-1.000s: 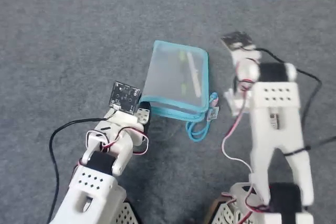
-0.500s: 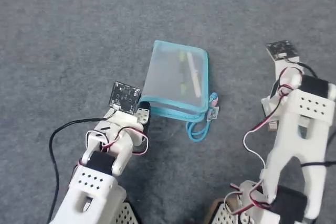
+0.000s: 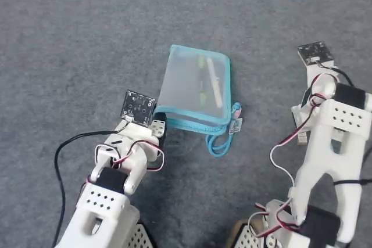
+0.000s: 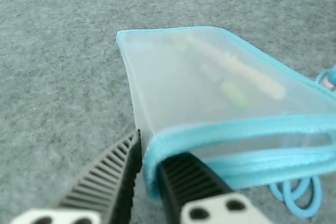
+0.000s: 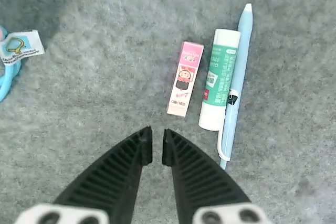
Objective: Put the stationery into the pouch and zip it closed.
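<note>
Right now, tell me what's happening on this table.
The left pincer clamps one corner of the pouch, which has a few items inside. The right pincer, empty and open only a slit, hovers above a small pink box, a glue stick and a pen lying side by side on the grey mat.

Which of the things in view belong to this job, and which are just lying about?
Job:
- pouch, corner in left claw
- items already inside
- pink box
- glue stick
- blue pen

Not the job:
- grey mat
- black cable
</note>
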